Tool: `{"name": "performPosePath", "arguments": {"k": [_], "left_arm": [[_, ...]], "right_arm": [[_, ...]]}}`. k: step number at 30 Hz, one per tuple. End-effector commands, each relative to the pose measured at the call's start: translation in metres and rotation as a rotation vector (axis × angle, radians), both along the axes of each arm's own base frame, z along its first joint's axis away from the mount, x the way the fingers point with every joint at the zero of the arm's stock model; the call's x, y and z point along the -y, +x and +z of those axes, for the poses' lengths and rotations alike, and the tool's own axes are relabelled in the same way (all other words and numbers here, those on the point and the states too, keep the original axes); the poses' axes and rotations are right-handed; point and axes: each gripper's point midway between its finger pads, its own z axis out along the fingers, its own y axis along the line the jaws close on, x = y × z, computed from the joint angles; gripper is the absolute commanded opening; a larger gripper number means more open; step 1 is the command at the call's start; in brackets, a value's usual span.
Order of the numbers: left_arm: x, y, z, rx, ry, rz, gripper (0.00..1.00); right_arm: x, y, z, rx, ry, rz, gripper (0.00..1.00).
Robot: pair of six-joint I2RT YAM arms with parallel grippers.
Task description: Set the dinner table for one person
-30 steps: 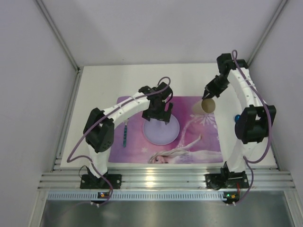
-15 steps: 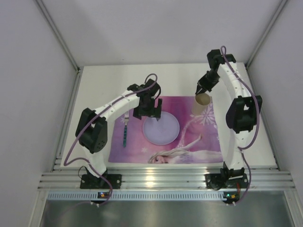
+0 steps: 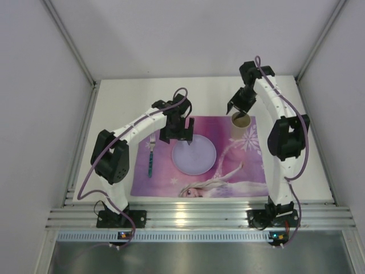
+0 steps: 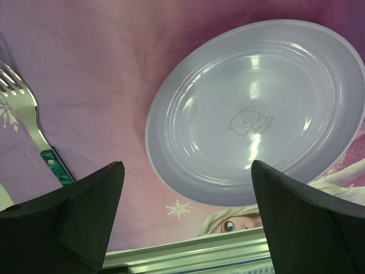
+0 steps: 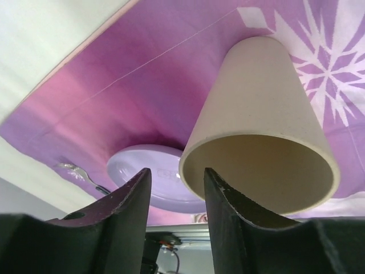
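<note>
The dinner table, white, lies under both arms; the placemat hides its middle. On the mat, the plate shows its bear stamp only in the left wrist view, under my wide-spread left gripper. The upright cup stands far right; my right gripper, fingers parted, straddles its rim. The fork, left of the plate, shows whole in the overhead view.

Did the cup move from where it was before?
Yes. In the overhead view the cup has shifted a little left and toward the far edge of the placemat, with the right hand at its rim.
</note>
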Motion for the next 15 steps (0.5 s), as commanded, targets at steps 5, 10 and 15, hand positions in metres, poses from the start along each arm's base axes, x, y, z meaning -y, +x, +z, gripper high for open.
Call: {"name": "performPosePath", "arguments": {"k": [5, 10, 15], "left_arm": [[0.017, 0.019, 0.015, 0.05, -0.057, -0.029, 0.98], [0.022, 0.017, 0.016, 0.032, -0.077, -0.044, 0.98], [0.022, 0.016, 0.02, 0.048, -0.089, -0.039, 0.98]], "right_arm": [[0.018, -0.002, 0.071, 0.166, -0.059, 0.034, 0.54], [0.041, -0.012, 0.106, 0.247, -0.115, 0.052, 0.57], [0.121, -0.036, 0.127, 0.312, -0.256, -0.027, 0.58]]}}
